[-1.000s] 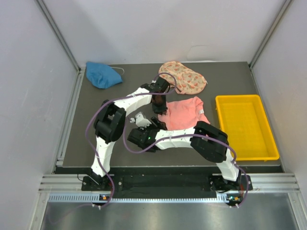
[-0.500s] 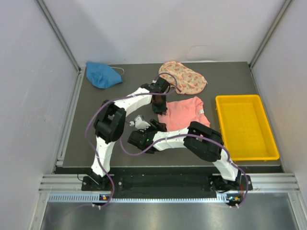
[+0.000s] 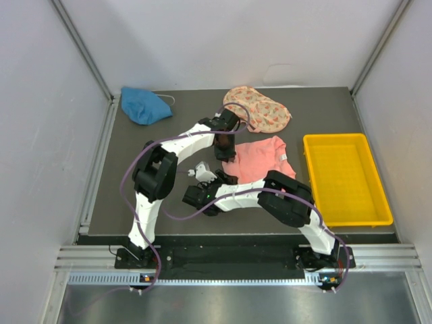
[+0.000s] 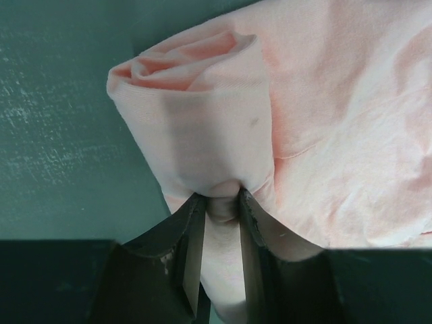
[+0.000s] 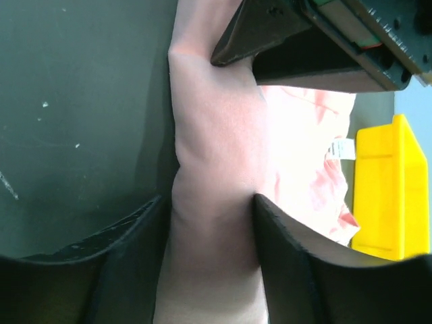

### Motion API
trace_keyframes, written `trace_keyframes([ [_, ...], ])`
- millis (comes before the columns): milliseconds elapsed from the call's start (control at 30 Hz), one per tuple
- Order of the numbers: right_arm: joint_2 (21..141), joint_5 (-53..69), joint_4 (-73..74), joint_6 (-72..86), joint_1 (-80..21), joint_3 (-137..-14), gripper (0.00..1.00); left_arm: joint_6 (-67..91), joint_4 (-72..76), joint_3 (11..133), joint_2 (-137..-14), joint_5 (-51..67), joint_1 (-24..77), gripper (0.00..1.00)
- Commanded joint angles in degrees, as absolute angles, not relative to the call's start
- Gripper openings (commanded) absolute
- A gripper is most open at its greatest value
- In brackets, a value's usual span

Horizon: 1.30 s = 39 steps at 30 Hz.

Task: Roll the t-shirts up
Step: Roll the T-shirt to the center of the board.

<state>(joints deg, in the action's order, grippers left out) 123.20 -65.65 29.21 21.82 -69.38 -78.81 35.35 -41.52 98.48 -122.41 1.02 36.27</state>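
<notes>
Pink t-shirt [image 3: 260,162] lay approx. mid-bench, a bit toward 3 o'clock, w/ its 9 o'clock edge already turned into a short, fat roll; the rest, incl. the white neck label [image 3: 283,156], was spread flat toward the yellow tray [image 3: 345,177] at 3. The left hand [image 4: 219,202], reaching down at the 12 o'clock end of that roll, was nipped nearly closed on a small fold of pink cloth just under the roll's open end. The right hand [image 5: 209,202] sat at the 6 o'clock end, looking along the roll: jaws roughly half apart, the roll filling the gap and both fingers closing on its flanks, i.e. not yet gripping it. Over the last sec. the change was small and on the right side only: the right arm's elbow swung a little toward 9 o'clock, its hand nudged in toward the shirt's edge, and its jaws drew in toward the cloth. The left arm and the shirt's outline looked much the same throughout. That prob. meant the regrip was finishing: both ends of the roll would soon be held, so the next turn toward 3 o'clock could begin, w/ most of the shirt not yet rolled. The blue t-shirt [image 3: 144,106], bunched at the 10–11 o'clock corner of the bench [image 3: 182,115], and the floral t-shirt [image 3: 260,111] at 12 lay untouched.
</notes>
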Motion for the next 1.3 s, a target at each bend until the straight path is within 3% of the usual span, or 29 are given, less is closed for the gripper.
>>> trace_keyframes([
  [0,123.84,-59.6,32.0,27.86,-68.38,-77.35,0.46,34.19,-45.09,100.02,-123.66,1.49,36.83,0.34],
  [67,122.88,-58.63,31.03,29.35,-68.2,-76.12,0.41,34.19,-44.83,100.63,-123.4,1.76,36.65,0.41],
  [233,118.31,-56.87,27.96,33.13,-67.06,-71.99,0.4,34.45,-44.21,103.26,-122.35,3.69,34.72,0.59],
  [367,112.69,-53.37,23.31,36.03,-65.57,-66.72,0.4,34.72,-44.39,105.29,-121.12,5.7,32.52,0.64],
  [633,100.03,-42.47,8.63,41.74,-61.27,-52.22,0.4,35.59,-41.76,102.14,-116.2,9.84,26.99,0.65],
  [900,87.73,-16.19,-16.77,51.14,-50.46,-32.98,0.4,37.61,-33.58,90.8,-109.61,16.69,25.58,0.64],
  [1100,87.1,-3.8,-35.3,57.37,-46.67,-24.02,0.41,39.99,-27.52,82.45,-106.01,21.0,25.31,0.63],
  [1267,95.08,7.7,-53.91,60.38,-45.79,-21.71,0.39,41.13,-24.61,76.74,-102.84,22.06,25.22,0.62],
])
